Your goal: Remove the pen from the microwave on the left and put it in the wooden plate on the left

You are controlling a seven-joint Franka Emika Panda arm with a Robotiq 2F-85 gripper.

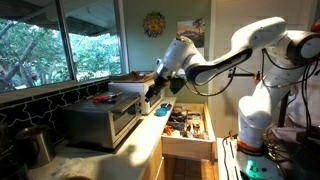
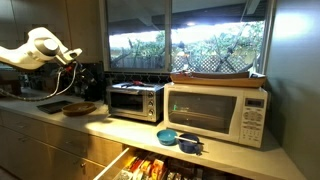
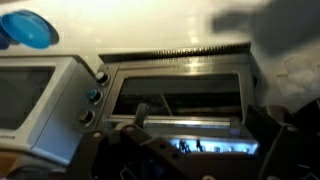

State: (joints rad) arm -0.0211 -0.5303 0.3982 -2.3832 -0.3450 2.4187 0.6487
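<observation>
The gripper (image 3: pixel 180 158) sits closest in the wrist view, its dark fingers (image 3: pixel 98 155) spread wide at the bottom corners with nothing between them. Just beyond is the microwave (image 3: pixel 180 88), its front filling the middle of the picture and its knobs (image 3: pixel 92 97) at one side. Past the knobs is the white microwave (image 3: pixel 30 100), and a blue bowl (image 3: pixel 25 30) shows in the top corner. The pen is too small and blurred to make out here, so I cannot tell where it lies. In an exterior view an open drawer (image 1: pixel 190 135) full of small items is nearest. Above it the arm (image 1: pixel 230 60) reaches across, and the gripper hangs in the air, well clear of the microwave. A flat red thing (image 1: pixel 103 98) lies on top of the microwave. In an exterior view the drawer (image 2: pixel 150 168) again comes first, below the bench (image 2: pixel 110 125). The two microwaves stand side by side on the bench. A wooden plate (image 2: pixel 80 108) lies on the bench beside the silver one, and a wooden tray (image 2: pixel 215 75) rests on the white one.
</observation>
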